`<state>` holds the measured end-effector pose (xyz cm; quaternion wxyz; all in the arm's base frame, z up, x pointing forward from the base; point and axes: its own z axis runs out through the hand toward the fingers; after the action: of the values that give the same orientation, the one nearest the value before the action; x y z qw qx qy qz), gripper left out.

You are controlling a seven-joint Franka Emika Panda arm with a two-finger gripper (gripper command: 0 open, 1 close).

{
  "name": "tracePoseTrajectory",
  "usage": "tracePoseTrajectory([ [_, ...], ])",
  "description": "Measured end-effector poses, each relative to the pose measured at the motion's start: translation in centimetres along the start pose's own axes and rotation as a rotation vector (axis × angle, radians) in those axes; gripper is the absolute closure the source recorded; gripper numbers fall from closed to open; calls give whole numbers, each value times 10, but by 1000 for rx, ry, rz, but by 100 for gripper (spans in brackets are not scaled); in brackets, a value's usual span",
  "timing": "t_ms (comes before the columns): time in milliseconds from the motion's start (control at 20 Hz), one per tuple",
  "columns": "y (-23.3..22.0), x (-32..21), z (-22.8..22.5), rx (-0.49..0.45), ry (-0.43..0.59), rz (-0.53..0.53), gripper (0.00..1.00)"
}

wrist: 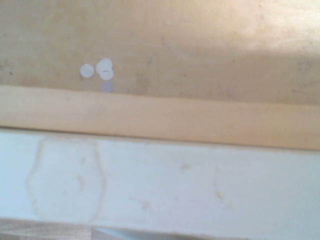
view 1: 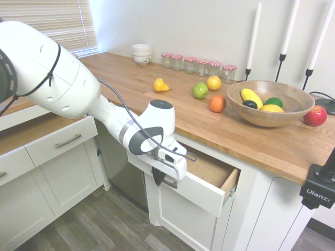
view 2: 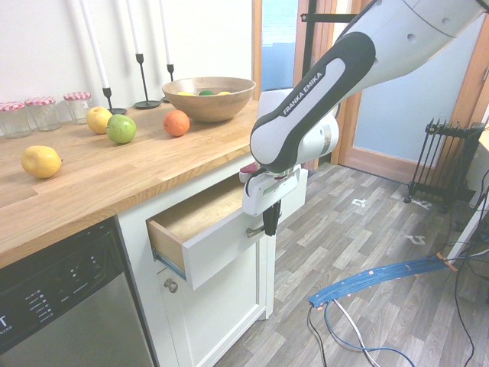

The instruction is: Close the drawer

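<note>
The drawer [view 1: 201, 194] stands pulled out from under the wooden countertop [view 1: 251, 138], showing its brown bottom [view 2: 202, 210] and a pale wood side [view 1: 229, 181]. My gripper [view 1: 157, 178] hangs right in front of the white drawer front [view 2: 221, 248], fingers pointing down and shut, at the slim silver handle [view 2: 255, 231]. I cannot tell whether the dark fingertips [view 2: 270, 222] touch the handle. The wrist view looks straight down on the front's white top edge [wrist: 175, 185], the pale wood strip [wrist: 175, 117] and the brown board [wrist: 210, 45].
A wooden bowl [view 1: 269, 102] of fruit, loose fruit and jars [view 1: 199, 65] sit on the counter. A dishwasher [view 2: 53, 294] is beside the drawer, a cabinet door [view 1: 183, 219] below it. A narrower white drawer front [view 1: 60, 141] lies on the other counter run.
</note>
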<state>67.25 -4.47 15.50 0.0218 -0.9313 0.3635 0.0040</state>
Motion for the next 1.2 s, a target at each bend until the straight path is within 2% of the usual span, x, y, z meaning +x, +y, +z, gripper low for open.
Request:
tracePoseTrajectory([
  [1200,-47,48,1,-7,38,-19,100],
])
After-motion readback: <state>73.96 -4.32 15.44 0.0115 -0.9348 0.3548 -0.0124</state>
